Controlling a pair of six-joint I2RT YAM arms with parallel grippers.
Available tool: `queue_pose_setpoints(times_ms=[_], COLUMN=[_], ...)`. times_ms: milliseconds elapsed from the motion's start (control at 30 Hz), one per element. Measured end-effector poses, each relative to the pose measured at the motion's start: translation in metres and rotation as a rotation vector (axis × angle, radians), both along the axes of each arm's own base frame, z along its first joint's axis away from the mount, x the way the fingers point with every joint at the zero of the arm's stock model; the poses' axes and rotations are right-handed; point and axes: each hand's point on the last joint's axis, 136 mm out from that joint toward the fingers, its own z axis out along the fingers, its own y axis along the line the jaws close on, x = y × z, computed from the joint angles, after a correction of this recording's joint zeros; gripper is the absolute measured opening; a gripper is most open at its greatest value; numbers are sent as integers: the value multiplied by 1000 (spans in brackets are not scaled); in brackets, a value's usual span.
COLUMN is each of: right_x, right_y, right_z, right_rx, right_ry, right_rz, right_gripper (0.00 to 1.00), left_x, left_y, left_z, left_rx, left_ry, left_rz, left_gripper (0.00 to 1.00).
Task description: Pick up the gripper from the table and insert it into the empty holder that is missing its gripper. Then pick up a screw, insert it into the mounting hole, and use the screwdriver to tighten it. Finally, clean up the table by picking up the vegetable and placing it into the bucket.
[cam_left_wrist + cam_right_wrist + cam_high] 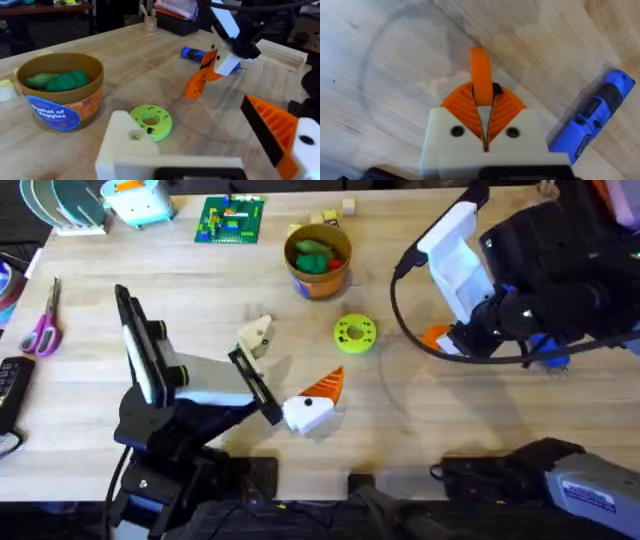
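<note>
My right gripper (483,109) is shut on the gripper (481,75), a small orange ribbed fingertip, held just above the table (200,290). The same fingertip (199,80) hangs from the right gripper (440,338) in the left wrist view. My left gripper (288,370) is open and low over the table's middle. One of its fingers is the bare white holder (125,145); the other carries an orange pad (272,130). The blue screwdriver (545,355) lies beside the right gripper. Green vegetables (312,255) sit inside the bucket (318,275). The screw is in the lime-green disc.
A lime-green disc (354,332) lies between the two grippers. Scissors (42,328) rest at the left edge, a green brick plate (230,220) and small wooden blocks (330,218) at the back. A black cable (400,320) loops under the right arm.
</note>
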Motion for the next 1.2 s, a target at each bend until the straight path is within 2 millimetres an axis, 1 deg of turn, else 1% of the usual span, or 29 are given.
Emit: queue_pose_setpoints(times_ms=[100,167,233,300,367,467,533,600,667,733,900,1000,1100,1133,1200], right_x=[0,2,6,11,18,30,31,26,17,11,12,14,13,6,1], right_y=[0,1,2,10,25,62,85,105,121,136,166,179,186,192,197], right_z=[2,7,18,35,54,87,103,112,113,109,99,94,90,85,83], right_rx=[12,31,67,157,296,584,744,868,956,1027,1175,1242,1278,1282,1278], right_ry=[-1,-13,-46,-99,-149,-173,-138,-59,52,181,461,604,719,820,864], right_rz=[-33,-71,-124,-186,-231,-263,-252,-235,-221,-224,-239,-245,-253,-267,-265], right_gripper=[12,11,11,11,11,11,11,11,10,10,10,10,10,10,10], left_x=[0,0,0,0,0,0,0,0,0,0,0,0,0,0,0], left_y=[0,0,0,0,0,0,0,0,0,0,0,0,0,0,0], left_z=[0,0,0,0,0,0,0,0,0,0,0,0,0,0,0], left_rx=[0,0,0,0,0,0,0,0,0,0,0,0,0,0,0], left_ry=[-1,0,0,0,0,0,0,0,0,0,0,0,0,0,0], left_rz=[0,0,0,0,0,0,0,0,0,0,0,0,0,0,0], left_gripper=[993,993,993,993,993,993,993,993,993,993,993,992,993,992,992])
